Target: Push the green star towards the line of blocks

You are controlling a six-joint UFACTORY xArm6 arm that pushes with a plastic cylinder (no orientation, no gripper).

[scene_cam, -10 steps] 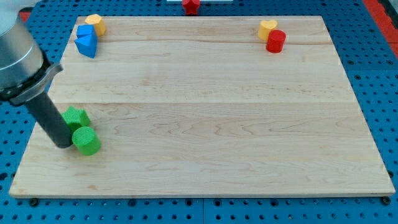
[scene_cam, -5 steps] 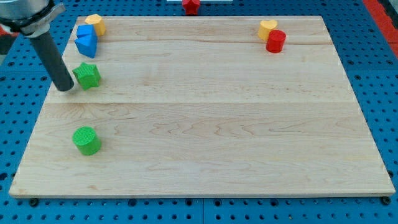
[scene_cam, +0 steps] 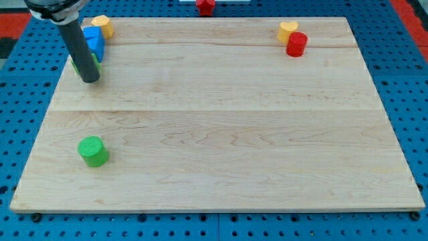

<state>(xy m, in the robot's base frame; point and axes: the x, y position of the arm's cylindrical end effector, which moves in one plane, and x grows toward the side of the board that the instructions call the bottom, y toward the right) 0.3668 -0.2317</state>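
the green star (scene_cam: 96,65) sits in the upper left of the frame, mostly hidden behind the rod; only slivers show, just below the blue blocks (scene_cam: 94,40) and the yellow block (scene_cam: 101,25). my tip (scene_cam: 89,80) rests at the star's lower edge; contact cannot be confirmed. no pincer is fitted. a green cylinder (scene_cam: 93,150) lies lower left. a yellow heart (scene_cam: 287,29) and red cylinder (scene_cam: 296,44) touch, upper right.

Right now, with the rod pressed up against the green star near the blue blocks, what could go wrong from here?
My tip sits at the view's bottom of the green star block, which the rod mostly hides, so its contact is hard to judge. Pushing further could jam it into the blue blocks and shove the yellow block off the wooden board.
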